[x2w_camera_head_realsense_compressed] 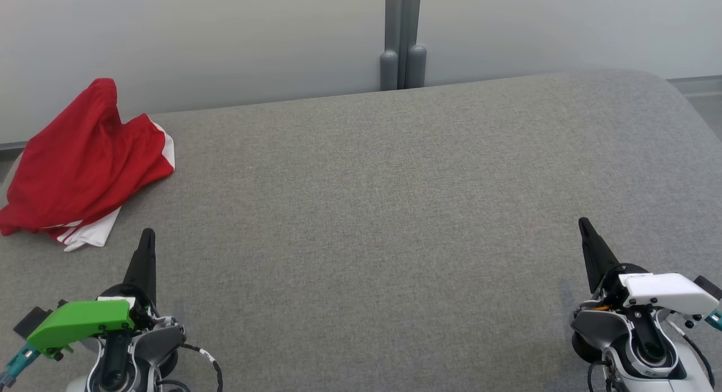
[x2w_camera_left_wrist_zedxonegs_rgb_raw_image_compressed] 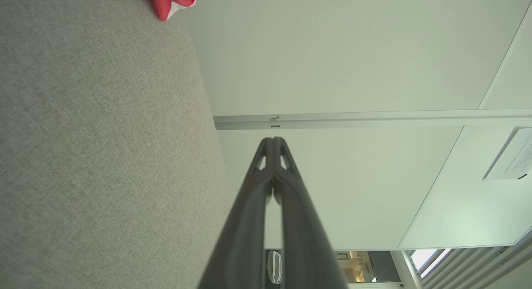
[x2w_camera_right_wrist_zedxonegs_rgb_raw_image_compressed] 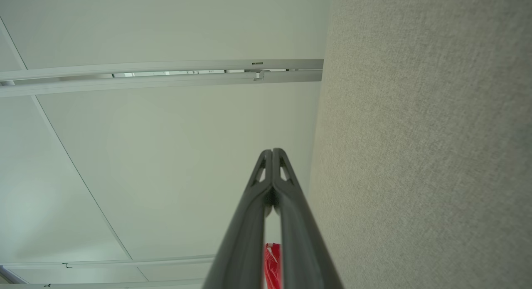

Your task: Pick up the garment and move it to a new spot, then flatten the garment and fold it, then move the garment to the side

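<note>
Garment [x2w_camera_head_realsense_compressed: 395, 211], left gripper [x2w_camera_head_realsense_compressed: 148, 234], right gripper [x2w_camera_head_realsense_compressed: 583, 223] (closed, forward)

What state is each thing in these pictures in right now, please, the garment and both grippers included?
garment, crumpled in a heap at the far left of the grey surface, not yet flattened or folded
left gripper, fingers shut, holding nothing, short of the garment
right gripper, fingers shut, holding nothing, far from the garment
</note>
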You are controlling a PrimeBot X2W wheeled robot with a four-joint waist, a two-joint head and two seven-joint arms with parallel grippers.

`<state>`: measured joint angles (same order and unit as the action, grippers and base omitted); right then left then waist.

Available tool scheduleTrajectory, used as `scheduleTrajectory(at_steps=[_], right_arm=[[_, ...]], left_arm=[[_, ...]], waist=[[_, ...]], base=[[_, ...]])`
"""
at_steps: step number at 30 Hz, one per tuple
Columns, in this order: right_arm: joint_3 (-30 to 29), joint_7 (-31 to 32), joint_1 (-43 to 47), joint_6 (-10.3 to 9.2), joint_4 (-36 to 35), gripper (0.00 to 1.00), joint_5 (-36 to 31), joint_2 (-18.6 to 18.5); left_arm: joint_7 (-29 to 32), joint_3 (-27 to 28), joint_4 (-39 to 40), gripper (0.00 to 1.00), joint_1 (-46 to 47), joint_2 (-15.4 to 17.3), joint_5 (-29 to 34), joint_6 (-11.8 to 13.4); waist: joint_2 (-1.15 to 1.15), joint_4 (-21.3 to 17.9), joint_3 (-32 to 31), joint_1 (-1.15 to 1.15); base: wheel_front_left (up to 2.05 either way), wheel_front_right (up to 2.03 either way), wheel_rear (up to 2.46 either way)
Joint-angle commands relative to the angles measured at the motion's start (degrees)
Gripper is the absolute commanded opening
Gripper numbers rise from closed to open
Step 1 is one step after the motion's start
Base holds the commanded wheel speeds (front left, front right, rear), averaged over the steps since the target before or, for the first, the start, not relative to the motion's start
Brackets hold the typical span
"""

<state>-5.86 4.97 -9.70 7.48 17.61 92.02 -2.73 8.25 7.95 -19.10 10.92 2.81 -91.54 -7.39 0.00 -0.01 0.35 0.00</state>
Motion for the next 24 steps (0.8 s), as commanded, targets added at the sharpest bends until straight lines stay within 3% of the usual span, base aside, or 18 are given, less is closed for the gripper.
scheduleTrajectory(at_steps=[1, 22, 23, 24], right_arm=[[-0.1, 0.2, -0.4, 0.03, 0.1, 0.0, 0.3, -0.3], [-0.1, 0.2, -0.4, 0.03, 0.1, 0.0, 0.3, -0.3], [0.0, 0.0, 0.0, -0.01, 0.0, 1.0, 0.0, 0.0], [0.0, 0.0, 0.1, 0.0, 0.2, 1.0, 0.0, 0.1]], left_arm=[[0.0, 0.2, 0.1, 0.0, 0.7, 0.1, -0.2, -0.3], [0.0, 0.2, 0.1, 0.0, 0.7, 0.1, -0.2, -0.3], [0.0, 0.0, 0.0, 1.0, 0.0, 0.0, 0.0, 0.0], [0.0, -0.1, -0.2, 1.0, -0.1, 0.0, 0.0, 0.0]], waist=[[0.0, 0.0, 0.0, 0.0], [0.0, 0.0, 0.0, 0.0], [0.0, 0.0, 0.0, 0.0], [0.0, 0.0, 0.0, 0.0]], base=[[0.0, 0.0, 0.0], [0.0, 0.0, 0.0], [0.0, 0.0, 0.0], [0.0, 0.0, 0.0]])
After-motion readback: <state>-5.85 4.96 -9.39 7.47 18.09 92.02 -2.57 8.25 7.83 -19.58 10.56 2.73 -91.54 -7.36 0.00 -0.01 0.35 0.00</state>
